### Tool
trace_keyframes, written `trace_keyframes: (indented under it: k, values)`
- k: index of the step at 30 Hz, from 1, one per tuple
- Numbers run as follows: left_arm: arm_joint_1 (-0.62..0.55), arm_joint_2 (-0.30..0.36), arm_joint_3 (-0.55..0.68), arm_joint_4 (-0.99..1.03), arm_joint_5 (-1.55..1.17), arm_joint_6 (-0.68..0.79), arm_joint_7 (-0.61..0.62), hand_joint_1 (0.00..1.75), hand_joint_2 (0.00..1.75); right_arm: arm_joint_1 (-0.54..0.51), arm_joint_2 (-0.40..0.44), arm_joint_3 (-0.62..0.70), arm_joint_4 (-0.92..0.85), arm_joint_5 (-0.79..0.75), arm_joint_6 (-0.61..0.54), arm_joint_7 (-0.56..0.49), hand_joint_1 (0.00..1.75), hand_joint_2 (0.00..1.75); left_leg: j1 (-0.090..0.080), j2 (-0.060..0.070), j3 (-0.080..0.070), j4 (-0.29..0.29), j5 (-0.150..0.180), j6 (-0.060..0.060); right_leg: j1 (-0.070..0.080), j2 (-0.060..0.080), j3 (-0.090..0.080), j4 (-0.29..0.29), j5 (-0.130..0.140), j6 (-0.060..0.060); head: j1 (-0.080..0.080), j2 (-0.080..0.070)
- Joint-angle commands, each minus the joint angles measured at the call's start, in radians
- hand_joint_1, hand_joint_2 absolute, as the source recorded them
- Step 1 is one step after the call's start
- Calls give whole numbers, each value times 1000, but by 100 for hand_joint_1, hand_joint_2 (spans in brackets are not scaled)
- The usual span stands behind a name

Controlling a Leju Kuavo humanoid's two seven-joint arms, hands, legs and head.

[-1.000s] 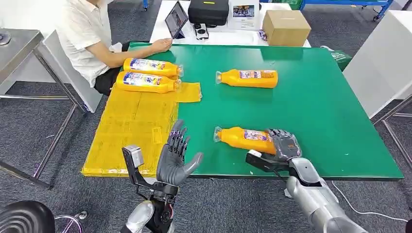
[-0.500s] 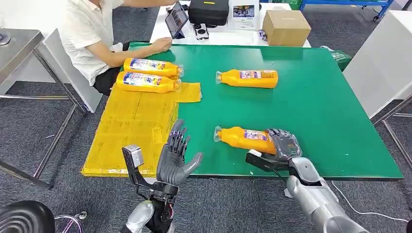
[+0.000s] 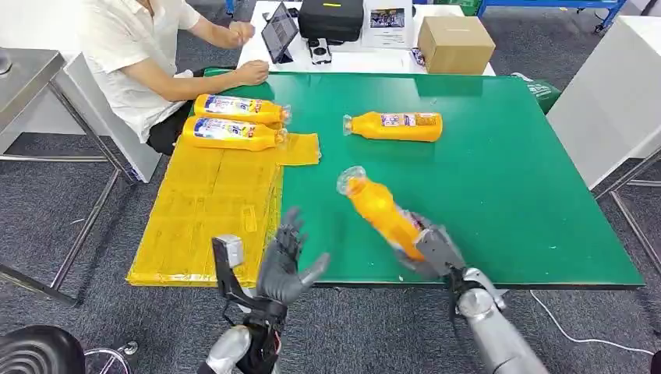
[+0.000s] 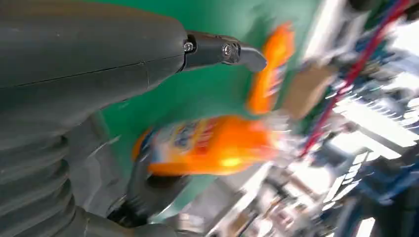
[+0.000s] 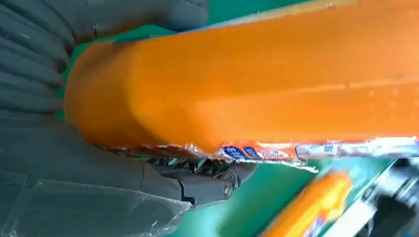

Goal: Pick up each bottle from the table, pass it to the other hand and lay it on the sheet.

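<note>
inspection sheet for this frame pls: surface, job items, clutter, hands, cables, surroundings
Surface: green table, yellow sheet over its left edge.
Job's things: two bottles lying on the sheet; one bottle on the table; lifted bottle tilted above the table.
Clutter: nothing seen on the green table.
Hands: right robot hand grips the lifted bottle's base; left robot hand empty, fingers apart.
Cables: white cable on the floor, right.
Surroundings: seated person, cardboard box, tablet.

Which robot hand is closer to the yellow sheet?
Left. The left robot hand hovers open by the yellow sheet near its front corner; the right robot hand holds a bottle farther off, over the green table.
</note>
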Motion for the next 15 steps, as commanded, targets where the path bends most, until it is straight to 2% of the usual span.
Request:
trace_keyframes:
  k: [1,4,10,15]
  values:
    - [-34,41,-61,188,35,-37,13,0,175,69,62,-26,-143,-55,16,4,175,175,0,0,-1,-1,0,-1,0,0,-1,0,0,-2,0,0]
    - [-31,43,-54,169,41,-13,12,0,175,69,73,-27,-164,-77,0,-29,175,175,0,-1,-5,-2,1,-1,0,-1,-4,0,-1,-2,1,0]
    - [-25,52,-65,126,39,3,-4,0,175,89,102,-21,-211,-130,-18,-21,175,175,-1,-3,-9,-1,1,-1,-1,-1,-8,1,-1,-2,1,0]
    - [-56,49,-93,134,26,-6,2,0,175,66,133,88,-175,-94,-14,-29,175,175,-1,-3,-12,-1,1,-2,0,-1,-11,0,-1,-3,0,0]
